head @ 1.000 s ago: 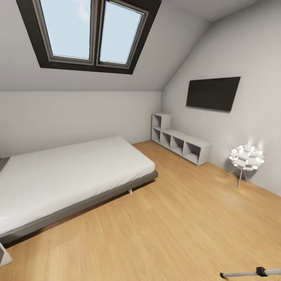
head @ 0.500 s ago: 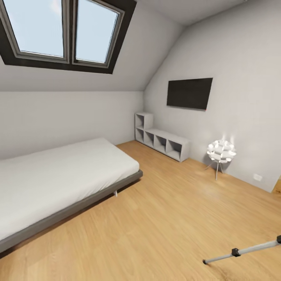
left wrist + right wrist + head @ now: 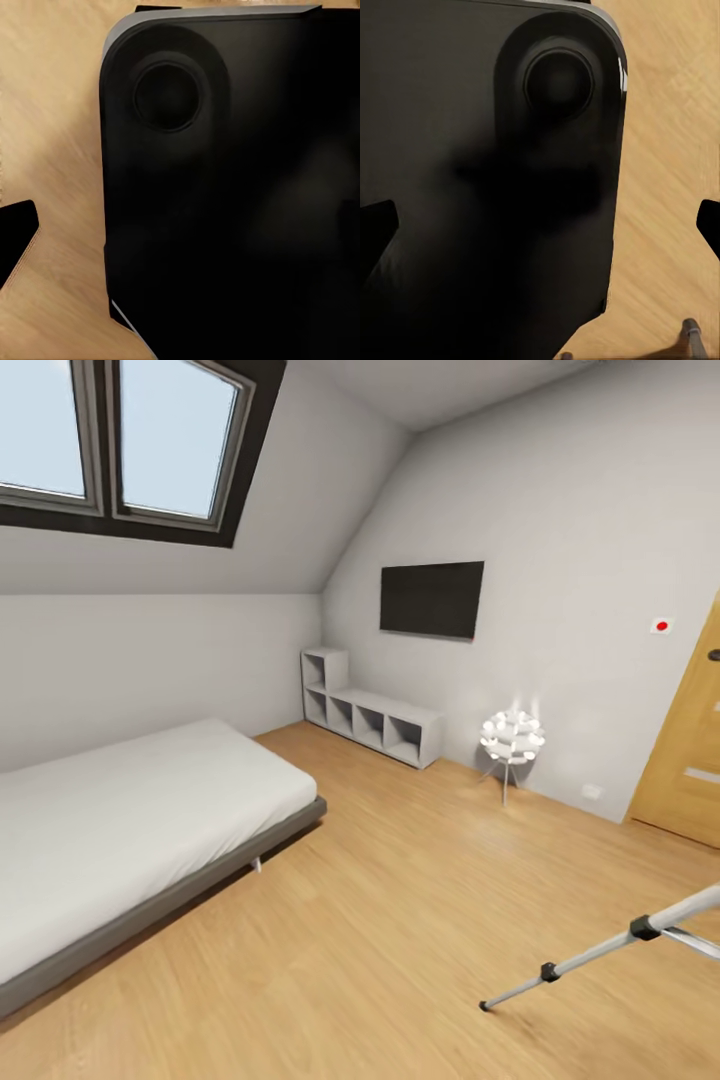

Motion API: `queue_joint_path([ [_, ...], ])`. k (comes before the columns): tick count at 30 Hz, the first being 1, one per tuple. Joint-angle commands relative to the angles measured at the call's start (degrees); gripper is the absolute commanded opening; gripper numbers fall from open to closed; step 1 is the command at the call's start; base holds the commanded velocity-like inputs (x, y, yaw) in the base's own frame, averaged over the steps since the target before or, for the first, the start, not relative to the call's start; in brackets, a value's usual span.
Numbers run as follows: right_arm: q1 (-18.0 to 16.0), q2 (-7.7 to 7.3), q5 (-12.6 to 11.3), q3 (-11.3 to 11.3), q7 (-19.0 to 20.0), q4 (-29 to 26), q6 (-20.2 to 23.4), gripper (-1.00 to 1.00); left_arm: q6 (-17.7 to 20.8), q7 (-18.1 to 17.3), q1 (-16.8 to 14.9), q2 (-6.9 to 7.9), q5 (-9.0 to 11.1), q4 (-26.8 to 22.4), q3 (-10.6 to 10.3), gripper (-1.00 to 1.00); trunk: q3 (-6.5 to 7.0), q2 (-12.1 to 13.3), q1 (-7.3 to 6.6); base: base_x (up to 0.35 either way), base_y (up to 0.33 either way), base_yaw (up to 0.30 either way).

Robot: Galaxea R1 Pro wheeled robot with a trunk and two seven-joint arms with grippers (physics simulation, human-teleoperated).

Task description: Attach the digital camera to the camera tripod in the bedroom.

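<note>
Bedroom, light wood floor (image 3: 400, 920): camera tripod (image 3: 590, 960) leg stretches over the boards well right of the grey bed (image 3: 130, 830), rest cut off by frame edge. Wall TV (image 3: 432, 599) and shelf unit (image 3: 365, 715) beyond bed. Wrist views show dark robot body; can't tell either gripper's state

Pale grey walls (image 3: 560, 490) and a light wood-grain floor (image 3: 400, 920) frame a white mattress (image 3: 120, 810) on a dark grey bed frame (image 3: 190, 890). A black television (image 3: 431, 599) hangs above a grey cube shelf (image 3: 370, 718). The camera tripod (image 3: 600, 952) shows silver legs with black joints; the door (image 3: 690, 760) is honey-coloured wood.
</note>
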Motion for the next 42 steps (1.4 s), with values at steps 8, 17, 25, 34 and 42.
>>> queue_joint_path([
  [8, 0.0, 0.01, 0.1, 0.1, 0.0, 0.0, -0.2, 1.00, -0.1, 0.0, 0.1, 0.00, 0.1, -0.1, 0.1, 1.00, -0.03, 0.0, 0.00, 0.000, 0.000, -0.285],
  [17, 0.0, 0.07, 0.1, 0.2, 0.0, 0.0, -0.2, 1.00, -0.1, 0.0, 0.1, 0.00, 0.1, -0.1, 0.2, 1.00, -0.03, 0.0, 0.00, 0.000, 0.000, -0.235],
  [25, 0.0, 0.11, 0.1, 0.2, 0.0, 0.0, -0.2, 1.00, 0.0, 0.0, 0.1, 0.00, 0.1, -0.1, 0.2, 1.00, -0.03, 0.0, 0.00, 0.000, 0.000, -0.194],
  [34, 0.0, -0.02, 0.2, 0.3, -0.2, 0.0, -0.2, 1.00, 0.0, 0.0, 0.0, 0.00, 1.1, -0.1, 0.1, 1.00, -0.03, 0.0, 0.00, 0.000, 0.000, -0.087],
  [42, 0.0, -0.08, 1.3, 0.4, -0.3, 0.0, -0.4, 1.00, 0.1, 0.0, 0.0, 0.17, 5.7, 0.0, -0.1, 1.00, -0.03, 0.0, 0.00, 0.002, 0.000, -0.009],
])
